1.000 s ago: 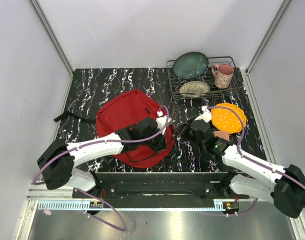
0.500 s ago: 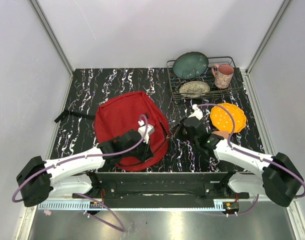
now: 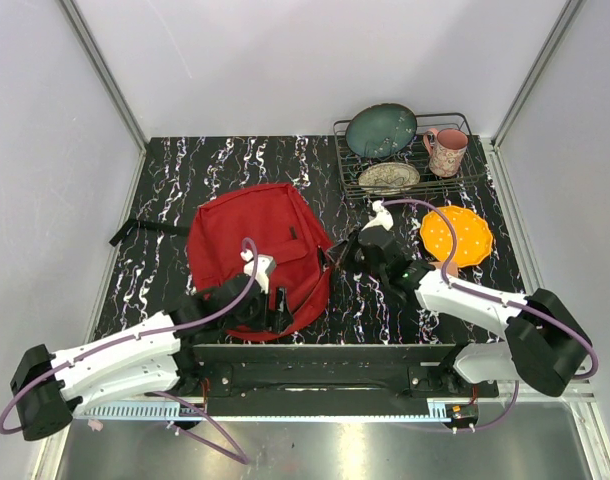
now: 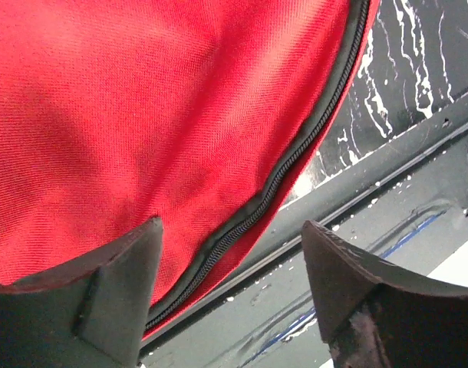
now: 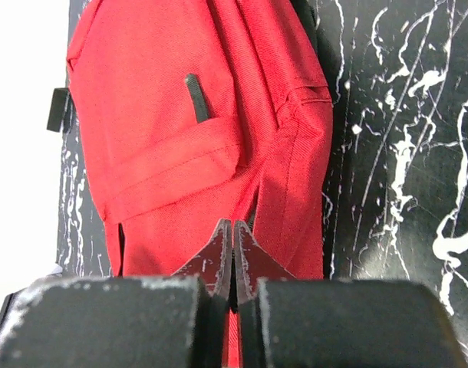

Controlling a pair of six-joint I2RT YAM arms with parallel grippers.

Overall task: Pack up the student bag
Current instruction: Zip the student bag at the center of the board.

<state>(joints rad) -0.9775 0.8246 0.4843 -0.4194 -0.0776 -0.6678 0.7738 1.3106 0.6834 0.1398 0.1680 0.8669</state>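
Pictured flat on the marbled tabletop (image 3: 175,180), left of centre, front pocket up: the student bag (image 3: 250,245), long axis from far side to near edge. At its near rim, just above the zip (image 4: 295,157), the left tool (image 3: 273,316), released, fingers spread and bare of any load. At its right flank, the right tool (image 3: 345,255), clenched tight, tips over the side fabric, contact unclear. Judged nearer the zipped opening: the left arm. Well apart to the right, an orange plate (image 3: 457,235).
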